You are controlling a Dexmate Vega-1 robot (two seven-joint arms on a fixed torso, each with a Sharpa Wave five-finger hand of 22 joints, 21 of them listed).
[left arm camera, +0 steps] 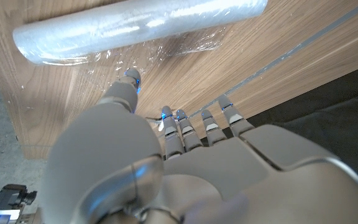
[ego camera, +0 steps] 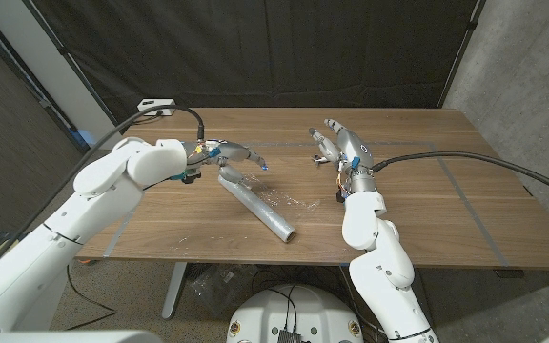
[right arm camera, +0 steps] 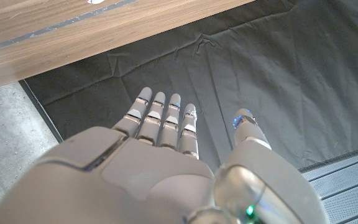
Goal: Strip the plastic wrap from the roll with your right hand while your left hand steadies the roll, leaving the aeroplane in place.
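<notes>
A long roll of clear plastic wrap point(ego camera: 257, 206) lies slantwise on the brown wooden surface point(ego camera: 427, 210), with loose wrinkled film beside it. The left robot hand point(ego camera: 229, 154) is just above its far end, fingers spread, holding nothing. The right robot hand point(ego camera: 336, 143) is well apart, fingers straight, empty.

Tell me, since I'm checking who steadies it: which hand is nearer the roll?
Left. The left hand hovers just above the roll's far end; the right hand is well off to its side.
</notes>
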